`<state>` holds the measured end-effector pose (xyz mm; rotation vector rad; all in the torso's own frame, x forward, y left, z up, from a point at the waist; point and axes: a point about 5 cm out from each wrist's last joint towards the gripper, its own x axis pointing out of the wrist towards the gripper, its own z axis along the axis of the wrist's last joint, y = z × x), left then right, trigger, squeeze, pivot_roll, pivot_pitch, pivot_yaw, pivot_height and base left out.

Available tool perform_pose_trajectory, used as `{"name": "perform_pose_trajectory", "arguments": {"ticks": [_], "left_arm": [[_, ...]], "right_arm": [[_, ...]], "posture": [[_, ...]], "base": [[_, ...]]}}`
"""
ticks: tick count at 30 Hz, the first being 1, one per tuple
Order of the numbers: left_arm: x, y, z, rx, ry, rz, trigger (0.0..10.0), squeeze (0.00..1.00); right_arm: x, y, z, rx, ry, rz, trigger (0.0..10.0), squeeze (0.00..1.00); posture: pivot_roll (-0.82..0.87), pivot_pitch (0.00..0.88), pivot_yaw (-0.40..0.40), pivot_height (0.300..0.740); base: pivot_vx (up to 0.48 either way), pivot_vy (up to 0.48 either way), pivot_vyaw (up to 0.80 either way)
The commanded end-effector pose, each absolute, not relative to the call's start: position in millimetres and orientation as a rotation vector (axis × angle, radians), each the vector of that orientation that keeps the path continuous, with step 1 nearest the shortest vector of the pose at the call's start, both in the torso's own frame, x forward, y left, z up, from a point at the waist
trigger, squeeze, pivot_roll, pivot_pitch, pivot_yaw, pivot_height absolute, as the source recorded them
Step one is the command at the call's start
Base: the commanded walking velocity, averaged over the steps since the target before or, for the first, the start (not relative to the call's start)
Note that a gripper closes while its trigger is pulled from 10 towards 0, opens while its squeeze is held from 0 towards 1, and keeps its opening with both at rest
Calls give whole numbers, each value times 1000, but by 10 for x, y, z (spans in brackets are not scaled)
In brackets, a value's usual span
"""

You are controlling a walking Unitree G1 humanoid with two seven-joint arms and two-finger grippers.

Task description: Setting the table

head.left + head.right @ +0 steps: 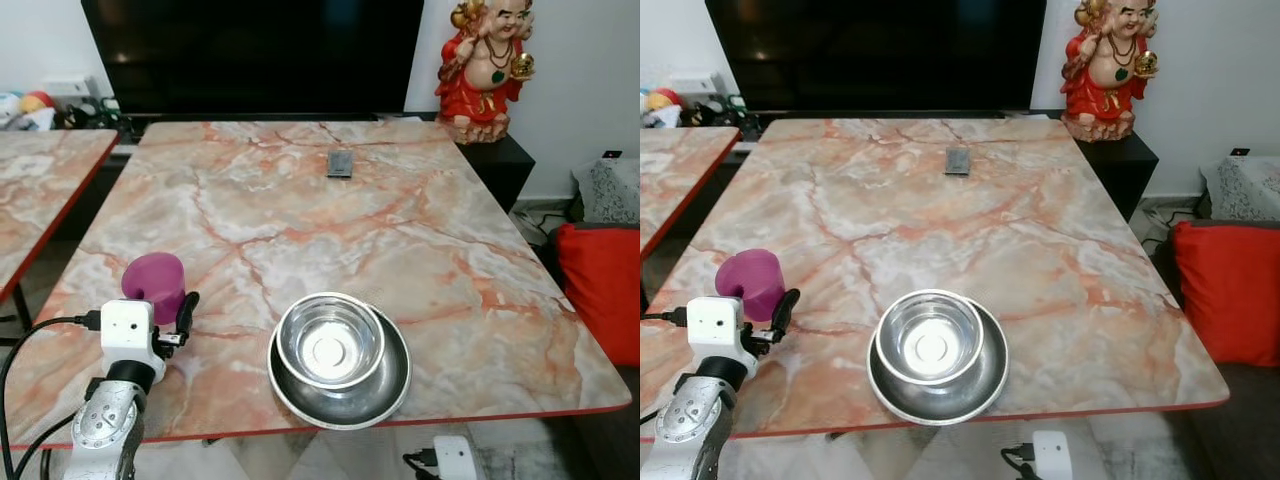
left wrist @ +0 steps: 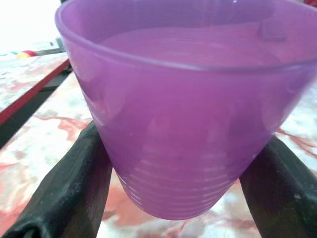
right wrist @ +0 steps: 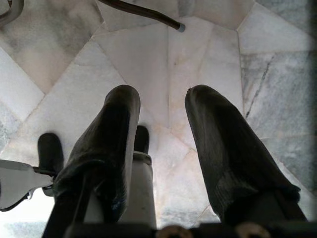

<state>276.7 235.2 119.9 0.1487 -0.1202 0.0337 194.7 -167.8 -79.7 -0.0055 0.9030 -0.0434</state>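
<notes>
A translucent purple cup (image 1: 153,283) is held just above the marble table near its front left corner. My left gripper (image 1: 160,302) reaches it from the front, and in the left wrist view its black fingers (image 2: 74,183) press against both sides of the cup (image 2: 188,124). To the right, by the front edge, a steel bowl (image 1: 330,340) sits inside a wider steel plate (image 1: 388,392). My right gripper (image 3: 163,99) hangs low over the pale marble floor, open with nothing between its fingers.
A small dark remote (image 1: 340,163) lies at the far middle of the table. Behind it are a black TV (image 1: 250,50) and a red statue (image 1: 487,60). A second marble table (image 1: 40,180) stands to the left, and a red cushion (image 1: 605,290) to the right.
</notes>
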Motion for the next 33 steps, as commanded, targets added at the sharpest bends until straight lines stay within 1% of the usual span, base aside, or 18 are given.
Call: {"name": "perform_pose_trajectory", "arguments": {"ticks": [1, 4, 16, 22, 29, 33], "left_arm": [[2770, 2341, 1214, 150, -117, 33, 10000, 0], [2771, 2335, 1201, 140, -109, 37, 10000, 0], [2764, 2351, 1173, 132, -89, 39, 10000, 0], [2774, 2332, 1151, 126, -64, 2, 10000, 0], [2832, 2303, 1071, 108, 22, -121, 10000, 0], [2867, 2298, 1062, 115, 29, -128, 10000, 0]], "right_arm": [[1940, -1713, -800, -10, 911, -50, 10000, 0], [1942, -1717, -799, -13, 912, -47, 10000, 0], [1944, -1723, -798, -20, 914, -37, 10000, 0], [1947, -1719, -796, -23, 915, -32, 10000, 0], [1953, -1720, -793, -27, 915, -27, 10000, 0], [1955, -1721, -792, -27, 914, -28, 10000, 0]], "posture": [[46, 78, -11, 740], [44, 79, -14, 740], [47, 80, -17, 740], [45, 80, -16, 740], [48, 80, -17, 740], [42, 80, -15, 740]], "base": [[0, -450, 0], [0, -439, 0], [0, 0, 0], [0, 0, 0], [0, 0, 0], [0, 0, 0]]}}
